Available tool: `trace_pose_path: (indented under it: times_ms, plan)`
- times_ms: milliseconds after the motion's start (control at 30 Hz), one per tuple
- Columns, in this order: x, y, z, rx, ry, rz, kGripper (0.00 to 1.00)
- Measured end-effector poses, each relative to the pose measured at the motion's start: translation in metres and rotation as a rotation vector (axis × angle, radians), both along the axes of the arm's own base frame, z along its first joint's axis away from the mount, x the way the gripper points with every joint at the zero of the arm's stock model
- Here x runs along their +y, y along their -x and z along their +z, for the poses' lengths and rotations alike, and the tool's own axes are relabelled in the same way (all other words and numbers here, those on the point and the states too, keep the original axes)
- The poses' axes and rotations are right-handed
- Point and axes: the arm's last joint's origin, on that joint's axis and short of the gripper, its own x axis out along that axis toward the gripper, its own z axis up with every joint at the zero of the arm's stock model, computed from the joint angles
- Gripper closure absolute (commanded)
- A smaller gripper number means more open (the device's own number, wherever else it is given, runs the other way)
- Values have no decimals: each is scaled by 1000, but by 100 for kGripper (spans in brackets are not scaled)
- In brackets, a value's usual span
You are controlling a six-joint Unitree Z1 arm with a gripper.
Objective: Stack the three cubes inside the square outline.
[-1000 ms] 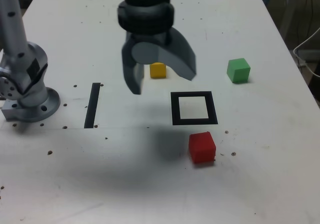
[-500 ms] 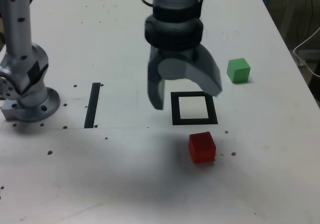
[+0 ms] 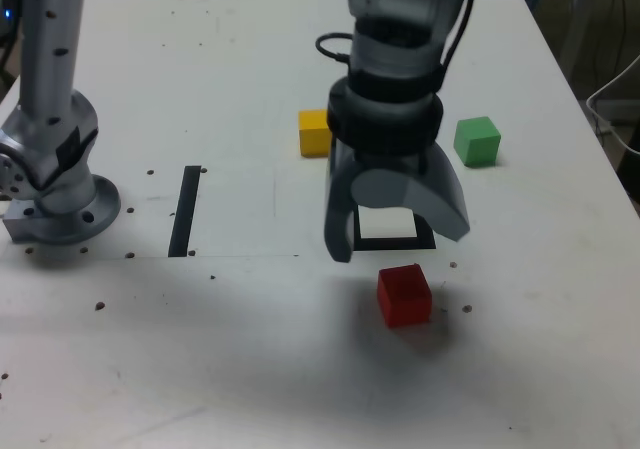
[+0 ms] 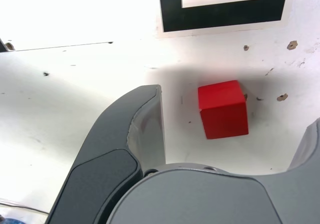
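end effector (image 3: 400,247): wide open, holding nothing | red cube (image 3: 405,296): on table (image 3: 250,359), near square outline (image 3: 425,241)

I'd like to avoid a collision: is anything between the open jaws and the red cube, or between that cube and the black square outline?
Nothing visible; only bare white tabletop separates the solid red cube from the flat black square outline.

Three cubes: yellow (image 3: 314,133) upper centre, green (image 3: 477,142) upper right, red (image 3: 404,295) lower right; one square (image 3: 424,242), one strip (image 3: 185,212).
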Motion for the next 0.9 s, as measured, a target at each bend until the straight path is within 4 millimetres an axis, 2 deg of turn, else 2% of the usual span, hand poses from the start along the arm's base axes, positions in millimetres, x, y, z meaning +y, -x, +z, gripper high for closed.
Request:
trace_pose_path:
  times_ms: [167, 467, 900]
  plan:
    - [-8, -12, -13, -5, -1, -3, 6]
    - [-21, -20, -33, 15, -13, -5, 6]
    - [-22, -22, -41, 40, -3, 7, 20]
